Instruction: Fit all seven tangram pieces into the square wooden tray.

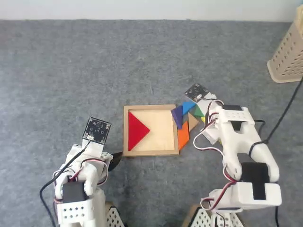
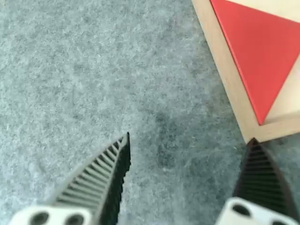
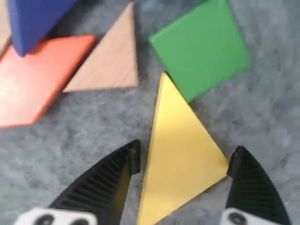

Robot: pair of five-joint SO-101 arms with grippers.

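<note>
Between the spread jaws of our right gripper [image 3: 187, 150] lies the flat yellow triangular piece [image 3: 176, 136], ungripped; we should settle low and close squarely across two edges so it cannot pivot. Our left gripper [image 2: 190, 139], also open, hovers beside the square wooden tray [image 2: 231, 79] on grey carpet [image 1: 71, 61]

Grey carpeted table [image 1: 71, 66] with wooden tray [image 1: 126, 130], loose tangram pieces [image 1: 183, 137] just beside it, beige basket [image 1: 288, 52] apart.
</note>
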